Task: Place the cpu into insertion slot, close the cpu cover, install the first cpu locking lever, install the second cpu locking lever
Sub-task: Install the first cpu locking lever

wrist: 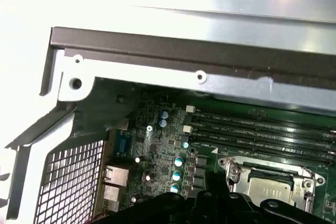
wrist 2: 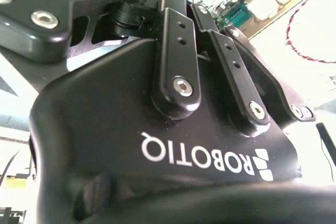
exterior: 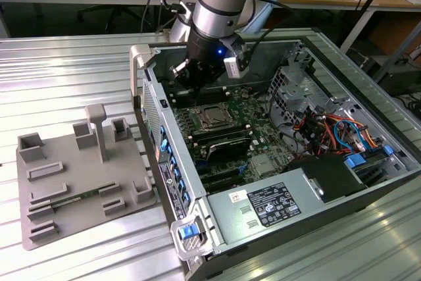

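Hand: the hand (exterior: pixel 197 74) is hanging inside the open computer case (exterior: pixel 342 182), upper middle of the exterior view; it is closed.
Cpu: the cpu (exterior: pixel 214 117) is sitting in its slot on the green board (exterior: pixel 260 146), just below the hand.
Cpu cover: the cpu cover (wrist: pixel 296 184) is lying flat around the cpu.
Counter: the grey tray (exterior: pixel 79 189) is resting on the metal counter (exterior: pixel 59 70), at the exterior view's left.
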`<state>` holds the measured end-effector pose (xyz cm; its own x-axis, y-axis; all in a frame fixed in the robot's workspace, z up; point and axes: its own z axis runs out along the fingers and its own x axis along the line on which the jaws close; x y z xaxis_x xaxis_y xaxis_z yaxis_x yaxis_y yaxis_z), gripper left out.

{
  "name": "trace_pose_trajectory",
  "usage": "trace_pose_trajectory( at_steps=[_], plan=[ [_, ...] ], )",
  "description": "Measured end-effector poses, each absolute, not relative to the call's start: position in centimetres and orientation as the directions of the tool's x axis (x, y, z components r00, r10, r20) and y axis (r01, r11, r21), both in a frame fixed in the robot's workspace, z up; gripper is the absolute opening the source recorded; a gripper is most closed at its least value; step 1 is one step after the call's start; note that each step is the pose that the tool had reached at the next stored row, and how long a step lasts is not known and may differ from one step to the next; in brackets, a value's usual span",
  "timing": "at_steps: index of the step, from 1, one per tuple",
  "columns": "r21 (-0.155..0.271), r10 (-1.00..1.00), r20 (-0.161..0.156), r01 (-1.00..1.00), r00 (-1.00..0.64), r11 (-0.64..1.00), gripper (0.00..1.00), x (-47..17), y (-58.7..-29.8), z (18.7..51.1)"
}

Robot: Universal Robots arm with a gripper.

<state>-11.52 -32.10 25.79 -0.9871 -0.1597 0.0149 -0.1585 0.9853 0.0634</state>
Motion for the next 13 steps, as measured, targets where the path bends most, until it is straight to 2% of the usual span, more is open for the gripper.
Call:
trace_pose_trajectory(
  at_steps=[4, 13],
  plan=[
    [0.07, -0.16, 0.014, -0.158, -0.987, 0.985, 0.11, -11.5, -30.7, 25.8],
    [0.079, -0.162, 0.023, -0.16, -0.987, 0.984, 0.11, -9.0, -30.6, 25.7]
  ],
)
